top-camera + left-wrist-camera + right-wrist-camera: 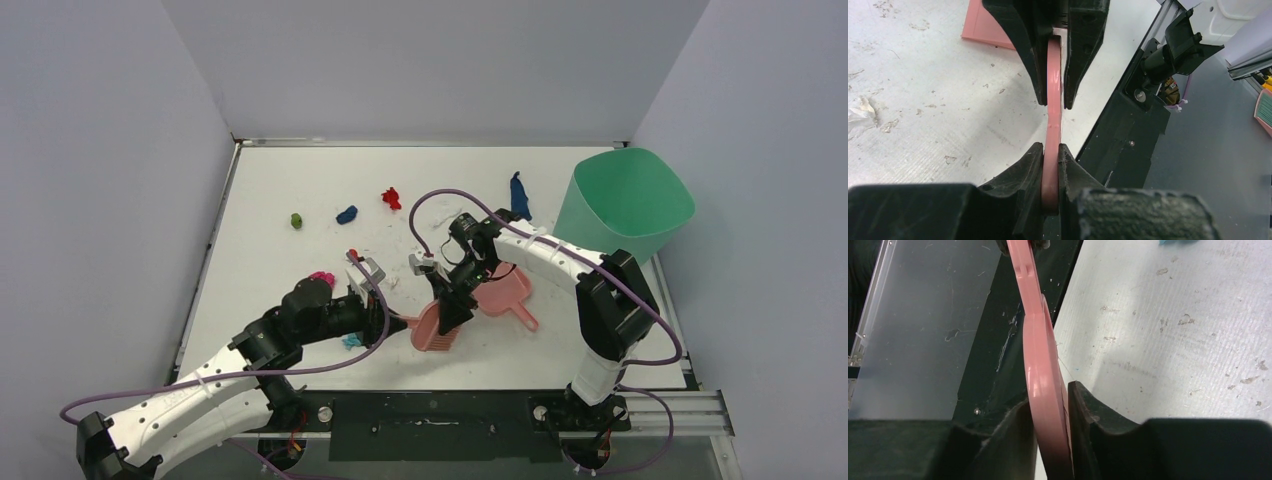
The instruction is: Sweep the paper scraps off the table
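My left gripper holds the pink brush [432, 330] near the front middle of the table [270, 180]. My left gripper [386, 318] is shut on its thin handle [1050, 125]. My right gripper [453, 315] is opening around the brush's wider body [1040, 355]. In the left wrist view my left gripper [1050, 167] faces the right gripper's fingers [1018, 45] parted around the brush's wider body. Paper scraps lie apart on the table: green [296, 220], blue [346, 214], red [391, 198], dark blue [519, 197], magenta [321, 277] and cyan [351, 341].
The pink dustpan [505, 291] lies flat just right of the right gripper. A green bin [625, 203] stands at the table's right edge. A white scrap [860, 107] lies to the left in the left wrist view. The black base plate [430, 425] runs along the front edge.
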`<control>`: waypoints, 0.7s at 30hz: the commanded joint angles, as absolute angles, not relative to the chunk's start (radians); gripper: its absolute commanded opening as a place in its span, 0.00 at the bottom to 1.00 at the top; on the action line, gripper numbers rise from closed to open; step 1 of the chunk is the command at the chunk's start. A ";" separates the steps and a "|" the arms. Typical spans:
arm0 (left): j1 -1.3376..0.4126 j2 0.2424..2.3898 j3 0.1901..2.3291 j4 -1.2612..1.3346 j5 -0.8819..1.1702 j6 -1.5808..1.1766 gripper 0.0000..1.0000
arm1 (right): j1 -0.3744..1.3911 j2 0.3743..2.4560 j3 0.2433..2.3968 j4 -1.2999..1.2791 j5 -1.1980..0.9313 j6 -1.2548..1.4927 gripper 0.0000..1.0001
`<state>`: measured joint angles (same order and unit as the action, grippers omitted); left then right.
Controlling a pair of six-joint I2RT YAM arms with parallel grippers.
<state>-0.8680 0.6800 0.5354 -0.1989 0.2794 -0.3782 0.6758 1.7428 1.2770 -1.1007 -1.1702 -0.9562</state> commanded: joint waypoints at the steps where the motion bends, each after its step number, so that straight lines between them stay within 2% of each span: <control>1: -0.871 0.670 0.541 -0.108 0.301 -0.391 0.00 | 0.666 1.725 1.304 -1.099 -1.218 -0.987 0.38; 3: -0.871 0.666 0.543 -0.114 0.302 -0.399 0.00 | 0.630 1.708 1.322 -1.112 -1.180 -0.987 0.52; 4: -0.871 0.665 0.547 -0.129 0.299 -0.404 0.00 | 0.596 1.675 1.318 -1.037 -1.145 -0.915 0.57; 8: -0.872 0.664 0.592 -0.223 0.261 -0.438 0.00 | 0.513 1.527 1.244 -0.825 -0.916 -0.666 0.67; 13: -0.874 0.624 0.609 -0.296 0.194 -0.428 0.00 | 0.504 1.342 1.059 -0.695 -0.530 -0.536 0.77; 17: -0.873 0.570 0.572 -0.283 0.116 -0.431 0.00 | 0.501 1.232 0.935 -0.718 -0.413 -0.560 0.83; 21: -0.870 0.560 0.573 -0.286 0.077 -0.419 0.00 | 0.499 1.195 0.840 -0.766 -0.346 -0.617 0.83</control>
<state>-0.8696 0.5728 0.5533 -0.3115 0.1474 -0.4240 0.4973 1.2266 0.9115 -0.7616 -0.5041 -0.5941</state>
